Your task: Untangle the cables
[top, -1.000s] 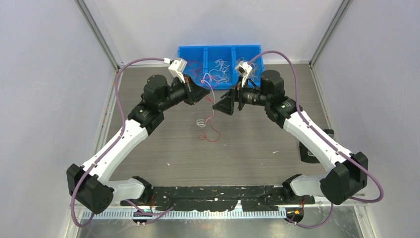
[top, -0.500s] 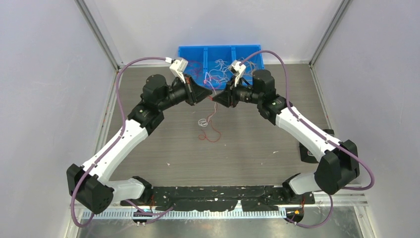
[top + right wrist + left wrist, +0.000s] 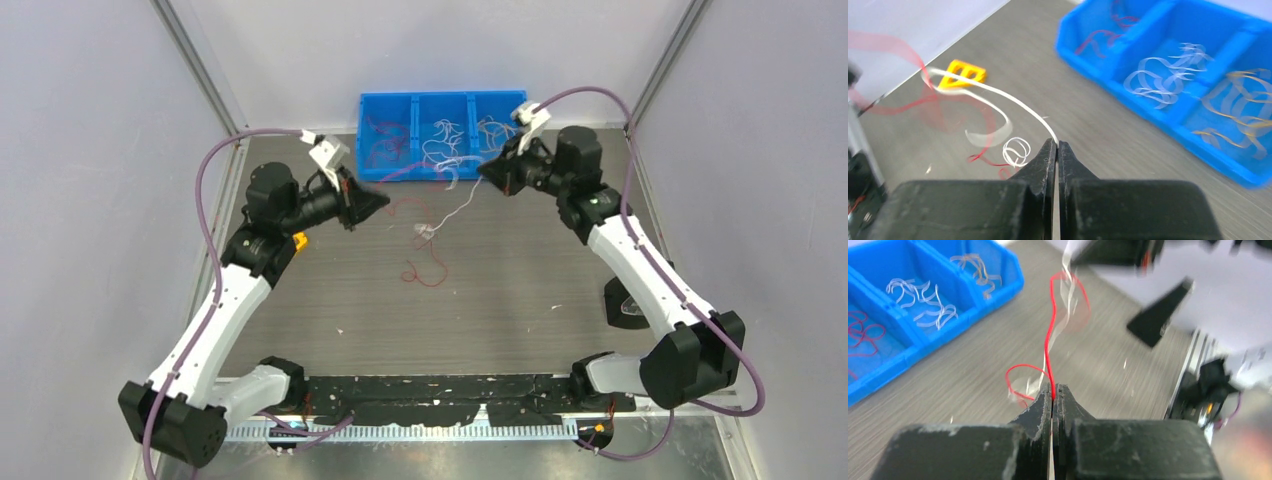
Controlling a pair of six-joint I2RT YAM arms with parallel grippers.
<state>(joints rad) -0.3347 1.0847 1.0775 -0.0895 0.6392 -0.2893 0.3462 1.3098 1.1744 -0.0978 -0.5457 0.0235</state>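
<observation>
Two robot arms stretch a pair of thin cables between them above a grey table (image 3: 520,290). The left gripper (image 3: 375,203), at about ten o'clock from the table's centre, has its jaws pressed together on a red cable (image 3: 1048,340); its wrist camera shows the strand rising straight out from between the fingertips, with a small red loop just beside them. The right gripper (image 3: 487,172), at about one o'clock, is likewise clamped tight, pinching a white cable (image 3: 1005,98) partway along, with one length curving away from its tips.

From above, the two strands run down from the grippers and meet near the table's centre, where the white one ends in a small coil (image 3: 425,232). More of the red one lies in loose curls on the tabletop just toward six o'clock from that coil. Whether the two strands are wound together there cannot be told.

A blue tray (image 3: 445,96) with three compartments sits at the twelve o'clock edge of the table. It holds red strands in its nine o'clock compartment, white ones in the middle and yellow-orange ones at three o'clock. A small yellow piece (image 3: 965,74) lies on the table close to the left arm.
</observation>
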